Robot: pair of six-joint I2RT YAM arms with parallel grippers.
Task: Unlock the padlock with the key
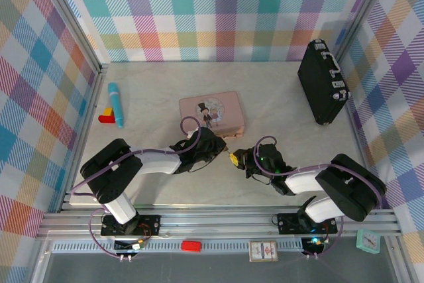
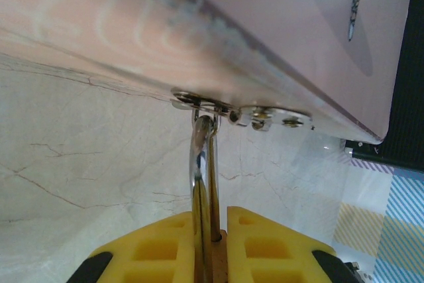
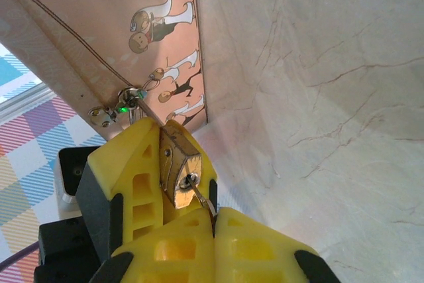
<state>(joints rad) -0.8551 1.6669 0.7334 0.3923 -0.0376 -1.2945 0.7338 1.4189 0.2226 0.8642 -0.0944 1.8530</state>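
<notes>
The small brass padlock (image 3: 180,164) hangs by its silver shackle (image 2: 202,164) from the clasp (image 2: 242,114) on the front edge of the pink tin (image 1: 212,112). My left gripper (image 2: 215,220) is shut on the padlock's body, with yellow fingers (image 3: 126,164) on both its sides. The thin key (image 3: 202,195) sticks in the keyhole on the padlock's bottom face. My right gripper (image 3: 215,213) is shut on the key's outer end, just below the padlock. In the top view the left gripper (image 1: 222,148) and the right gripper (image 1: 236,159) meet tip to tip at the tin's near right corner.
A black case (image 1: 322,83) stands at the back right. A teal cylinder (image 1: 116,103) and red and yellow blocks (image 1: 107,116) lie at the left. Bare marbled tabletop (image 1: 278,107) stretches between the tin and the case.
</notes>
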